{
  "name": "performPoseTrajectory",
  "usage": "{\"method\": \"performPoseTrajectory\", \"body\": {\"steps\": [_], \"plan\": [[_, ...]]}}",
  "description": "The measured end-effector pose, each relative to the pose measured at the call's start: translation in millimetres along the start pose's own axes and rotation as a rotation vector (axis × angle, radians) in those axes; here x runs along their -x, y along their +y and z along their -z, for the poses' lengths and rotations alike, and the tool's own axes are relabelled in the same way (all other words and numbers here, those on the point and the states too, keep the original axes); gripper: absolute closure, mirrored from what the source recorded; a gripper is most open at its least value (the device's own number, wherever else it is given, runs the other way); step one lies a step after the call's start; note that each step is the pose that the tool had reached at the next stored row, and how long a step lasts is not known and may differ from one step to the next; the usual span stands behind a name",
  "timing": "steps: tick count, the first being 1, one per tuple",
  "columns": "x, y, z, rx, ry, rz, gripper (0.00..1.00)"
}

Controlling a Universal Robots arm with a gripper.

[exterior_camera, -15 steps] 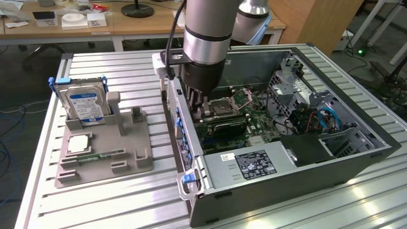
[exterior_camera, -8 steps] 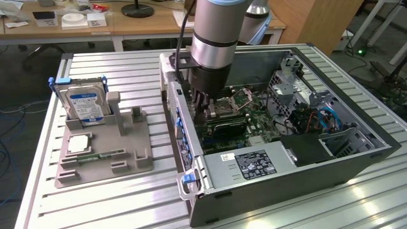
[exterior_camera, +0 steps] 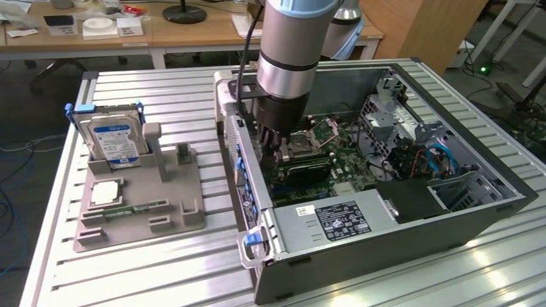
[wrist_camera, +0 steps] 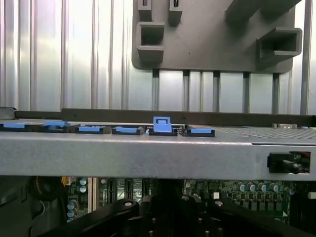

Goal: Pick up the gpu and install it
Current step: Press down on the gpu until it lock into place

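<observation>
Seating of the gpu (exterior_camera: 304,170) is judged to be the step in hand: the dark, green-edged card is seen low inside the open case (exterior_camera: 444,211), just under the pincer (exterior_camera: 275,146), whose fingers are drawn narrow; a firm hold cannot be confirmed. It is best kept square to the motherboard (exterior_camera: 341,163) slot, its bracket lined up with the blue latches (wrist_camera: 128,130), and pressed straight down. Beside the case, a grey holder (exterior_camera: 140,211) with a hard drive (exterior_camera: 115,141) is carried on the ribbed metal bench (exterior_camera: 171,268); wooden desks (exterior_camera: 171,35) are seen behind

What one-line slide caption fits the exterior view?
Robot arm's gripper reaches down inside the open computer case above the motherboard; hard drive stands in the grey holder.
</observation>
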State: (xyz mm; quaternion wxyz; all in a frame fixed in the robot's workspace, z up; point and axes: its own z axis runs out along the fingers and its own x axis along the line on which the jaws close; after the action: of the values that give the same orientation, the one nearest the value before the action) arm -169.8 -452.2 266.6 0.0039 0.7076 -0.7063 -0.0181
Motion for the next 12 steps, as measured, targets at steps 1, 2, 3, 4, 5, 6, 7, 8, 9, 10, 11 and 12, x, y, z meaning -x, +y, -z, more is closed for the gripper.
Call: {"method": "performPoseTrajectory", "body": {"steps": [1, 2, 3, 4, 5, 6, 7, 8, 9, 10, 11, 12], "plan": [[0.0, 0.0, -1.1, 0.0000, -0.0001, 0.000, 0.89], [-0.1, 0.0, -2.0, 0.0007, 0.0008, 0.000, 0.89], [-0.2, 0.0, -3.3, 0.0013, 0.0013, 0.000, 0.89], [-0.3, 0.0, -5.1, 0.0011, 0.0010, 0.000, 0.89], [-0.2, -0.1, -6.4, 0.0014, 0.0014, 0.000, 0.89], [0.1, -0.5, -6.7, 0.0016, 0.0011, 0.000, 0.89], [0.3, -1.1, -7.1, 0.0016, -0.0008, 0.000, 0.89], [0.5, -2.1, -7.0, 0.0022, -0.0017, 0.000, 0.89], [0.3, -3.1, -6.9, 0.0031, -0.0028, 0.000, 0.89], [0.7, -4.3, -6.6, 0.0022, -0.0072, 0.001, 0.89], [1.2, -5.4, -6.3, 0.0003, -0.0130, 0.001, 0.89], [1.5, -5.9, -5.7, -0.0006, -0.0166, 0.001, 0.89]]}}
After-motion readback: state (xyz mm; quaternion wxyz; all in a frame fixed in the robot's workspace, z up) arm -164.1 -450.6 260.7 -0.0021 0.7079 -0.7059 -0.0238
